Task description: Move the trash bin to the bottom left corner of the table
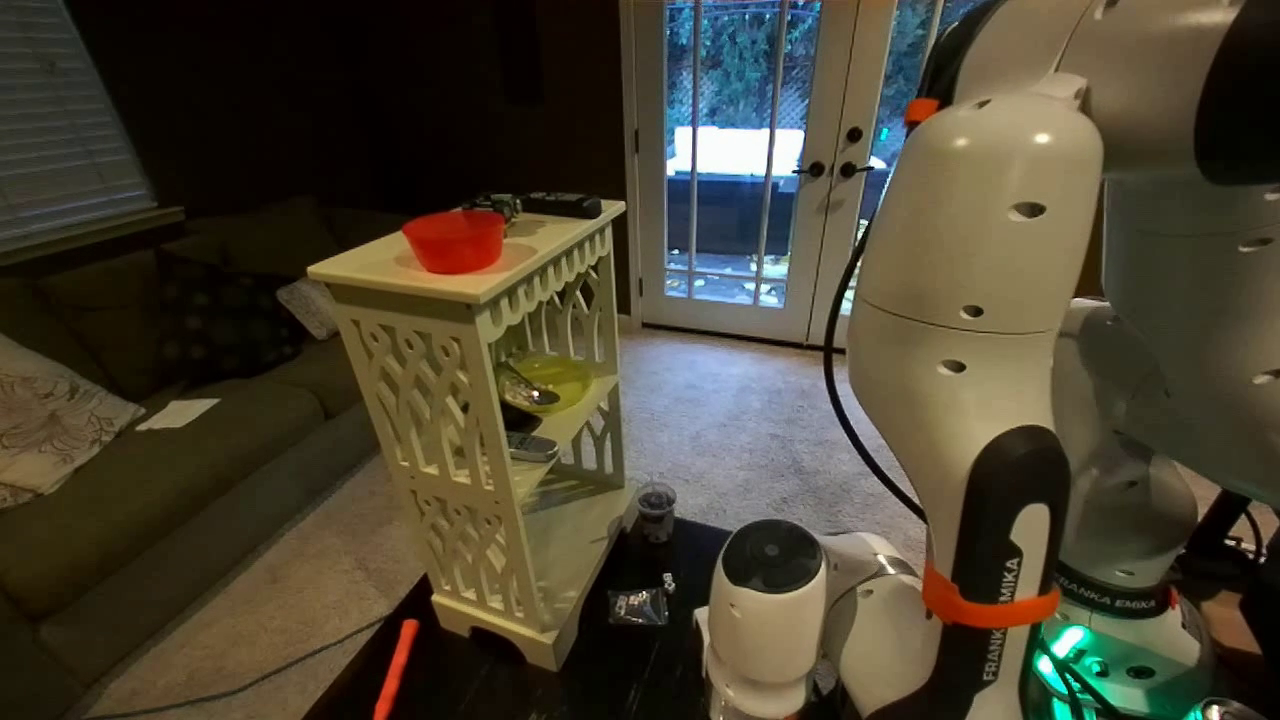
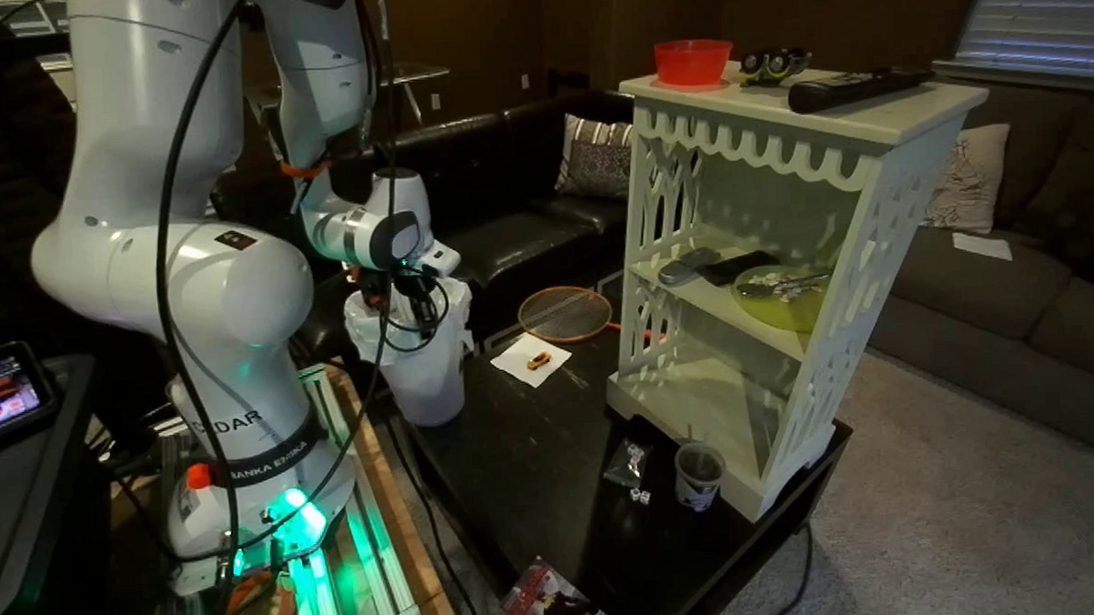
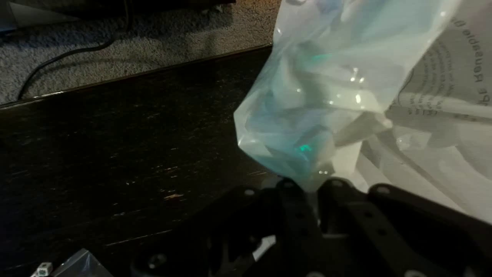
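The trash bin (image 2: 425, 385) is a whitish round bin with a crinkled white bag over its rim. In an exterior view it is at the edge of the dark table (image 2: 534, 454) beside the robot base, leaning slightly. I cannot tell whether its bottom touches the table. My gripper (image 2: 425, 323) points down at its rim. In the wrist view the bag (image 3: 346, 88) fills the upper right, and the gripper (image 3: 313, 188) is shut on the bag-covered rim. The table (image 3: 115, 154) shows at left there and also in an exterior view (image 1: 620, 670), where the bin is hidden.
A cream lattice side table (image 2: 749, 373) stands on the table, with a red bowl (image 2: 693, 63) on top. Around it are a cup (image 2: 700, 477), a clear packet (image 2: 627, 464), a toy car (image 2: 538, 361) on paper, a racket (image 2: 565, 314) and a printed package (image 2: 557, 603).
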{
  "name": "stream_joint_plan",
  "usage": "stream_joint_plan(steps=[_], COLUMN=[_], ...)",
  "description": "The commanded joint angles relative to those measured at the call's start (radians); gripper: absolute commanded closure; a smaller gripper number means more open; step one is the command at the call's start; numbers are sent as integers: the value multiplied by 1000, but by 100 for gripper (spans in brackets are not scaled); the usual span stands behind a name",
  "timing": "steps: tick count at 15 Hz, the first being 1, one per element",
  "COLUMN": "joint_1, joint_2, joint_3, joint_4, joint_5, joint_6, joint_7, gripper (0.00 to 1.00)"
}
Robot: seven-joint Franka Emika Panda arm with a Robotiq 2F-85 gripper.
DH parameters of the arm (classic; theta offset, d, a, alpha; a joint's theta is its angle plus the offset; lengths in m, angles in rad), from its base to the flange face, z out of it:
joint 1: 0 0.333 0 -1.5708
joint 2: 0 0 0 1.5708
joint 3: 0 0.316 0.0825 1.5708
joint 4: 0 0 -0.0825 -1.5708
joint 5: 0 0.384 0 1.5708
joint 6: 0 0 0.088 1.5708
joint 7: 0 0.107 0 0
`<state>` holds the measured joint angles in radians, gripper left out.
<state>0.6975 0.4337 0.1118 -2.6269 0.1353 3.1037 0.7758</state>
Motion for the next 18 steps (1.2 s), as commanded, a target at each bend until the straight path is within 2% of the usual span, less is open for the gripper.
stream_joint_plan(steps=[1, 4, 6, 7, 9, 11, 14, 17, 18], joint_1=[38, 47, 83, 109, 203, 303, 364, 433, 389], joint_2=[-2, -12, -53, -67, -102, -154, -282, -344, -272], joint_3=[-9, -9, -49, -80, -206, -352, -484, -641, -565], joint_4=[2, 3, -23, -28, -33, -41, -69, -67, -39], joint_5=[18, 21, 28, 29, 7, -42, -72, -126, -69], joint_6=[20, 16, -1, -6, -34, -86, -179, -174, -142], joint_7=[-36, -47, -26, -14, 9, 45, 63, 222, 120], gripper=[57, 36, 23, 15, 2, 0, 0, 0, 0])
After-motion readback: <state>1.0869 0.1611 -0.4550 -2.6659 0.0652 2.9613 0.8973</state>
